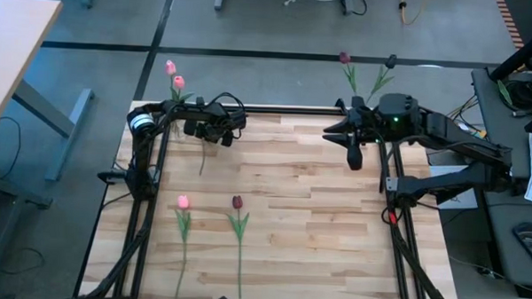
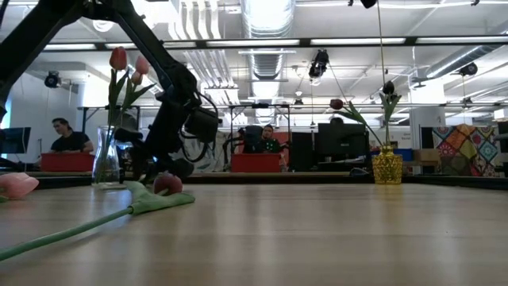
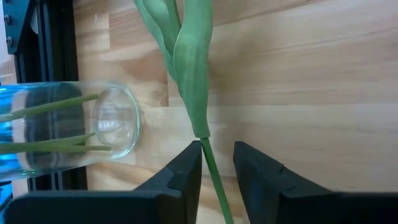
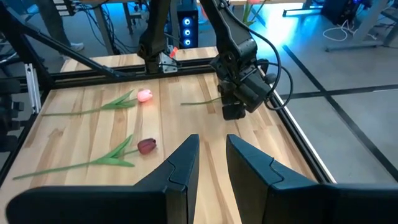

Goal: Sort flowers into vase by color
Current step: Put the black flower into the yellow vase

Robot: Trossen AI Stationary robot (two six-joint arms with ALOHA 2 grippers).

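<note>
My left gripper (image 1: 215, 134) (image 3: 217, 168) is open and points down near the far left corner, beside a clear glass vase (image 3: 118, 124) (image 2: 105, 159) that holds two pink tulips (image 1: 171, 68). A thin green stem (image 3: 210, 163) runs through the gap between its fingers, and its leaf (image 3: 193, 62) lies beyond; the head is out of view. A pink tulip (image 1: 183, 201) and a maroon tulip (image 1: 237, 202) lie flat on the table. My right gripper (image 1: 355, 160) (image 4: 212, 162) waits open at the far right, near a yellow vase (image 2: 387, 165) with maroon tulips (image 1: 345, 57). My left gripper comes from above with one finger on each side of the stem (image 3: 210, 163), just below the leaf, and the fingers lie across it. The gap is wider than the stem, which runs close along one finger (image 3: 189, 171). I cannot tell whether it touches.
Black frame rails (image 1: 149, 208) run along the table's left and right sides. Bare wood (image 1: 317, 222) spreads over the middle and near right. The free stem end (image 1: 202, 165) sticks out toward the near edge. People sit at desks (image 2: 67, 143) in the room behind.
</note>
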